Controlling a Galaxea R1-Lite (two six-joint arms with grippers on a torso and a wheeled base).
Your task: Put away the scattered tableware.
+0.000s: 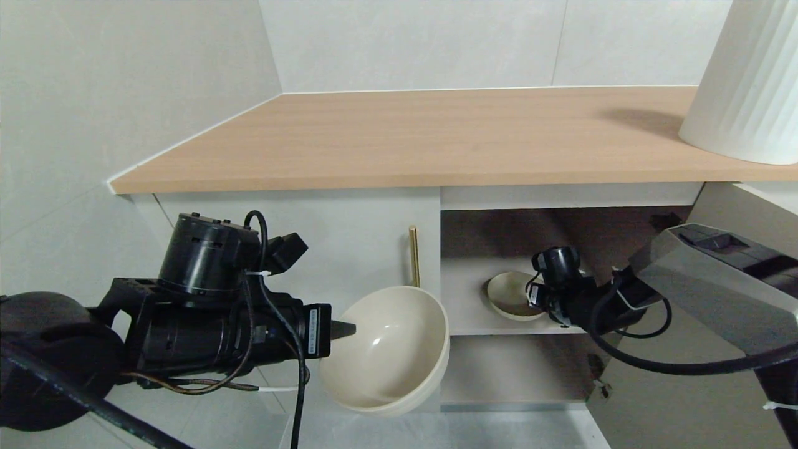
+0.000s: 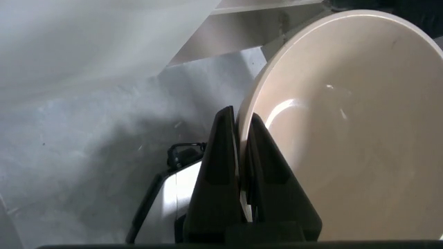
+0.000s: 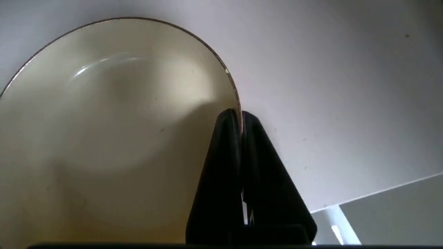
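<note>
My left gripper [image 1: 346, 328] is clamped on the rim of the bowl [image 1: 389, 349], which hangs tilted before the door [image 1: 324, 243]. My right gripper [image 3: 240, 119] pinches a small bowl by its rim at the shelf [image 1: 467, 315]. Both look glazed, stiff, slippery and breakable; I judge thin rim pinches prone to swing, so set down gently

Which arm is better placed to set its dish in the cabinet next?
Right. The right claw holds the small cream dish inside the open cabinet, at the white shelf; the left claw grips the large cream bowl before the closed door.
</note>
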